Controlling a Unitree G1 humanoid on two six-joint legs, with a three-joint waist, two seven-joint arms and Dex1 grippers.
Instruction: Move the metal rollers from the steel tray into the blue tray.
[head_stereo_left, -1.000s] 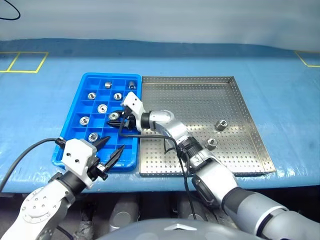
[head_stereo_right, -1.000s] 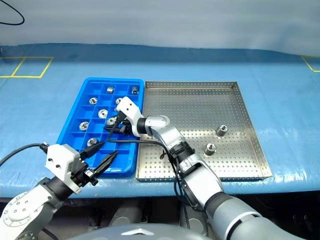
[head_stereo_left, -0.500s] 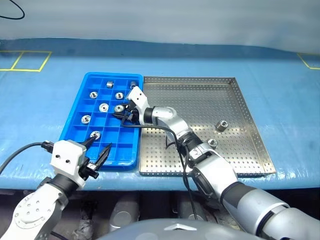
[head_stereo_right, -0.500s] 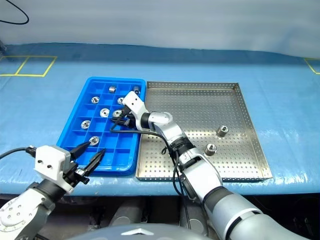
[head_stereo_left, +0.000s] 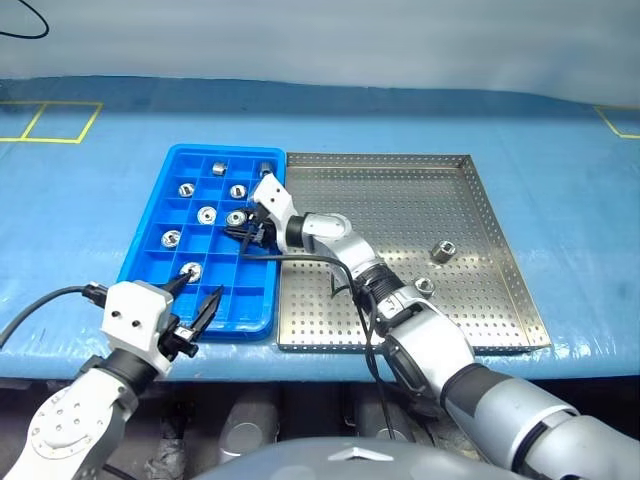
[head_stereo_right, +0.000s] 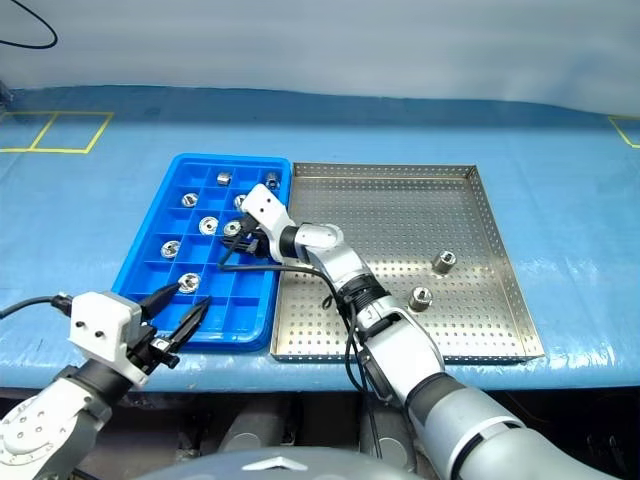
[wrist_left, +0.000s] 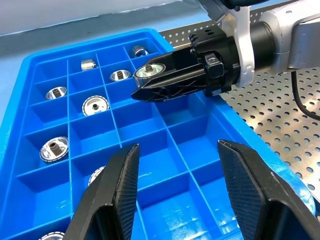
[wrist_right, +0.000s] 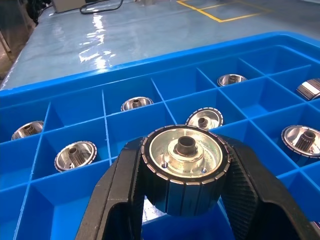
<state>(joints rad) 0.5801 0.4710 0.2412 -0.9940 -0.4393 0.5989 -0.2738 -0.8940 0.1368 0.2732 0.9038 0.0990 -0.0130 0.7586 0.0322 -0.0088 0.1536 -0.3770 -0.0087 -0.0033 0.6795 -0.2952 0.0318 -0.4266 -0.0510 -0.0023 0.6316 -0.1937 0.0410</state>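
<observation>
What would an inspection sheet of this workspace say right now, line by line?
Surface: blue-covered table, yellow tape marks at the far corners.
Job's things: blue tray holds several metal rollers in separate compartments; steel tray beside it has two rollers left.
Clutter: nothing seen.
Grippers: right gripper shut on a roller, above the blue tray; left gripper open, empty, near the blue tray's near edge.
Cables: black cable along the right arm; another at the left wrist.
Surroundings: pale wall behind the table.
</observation>
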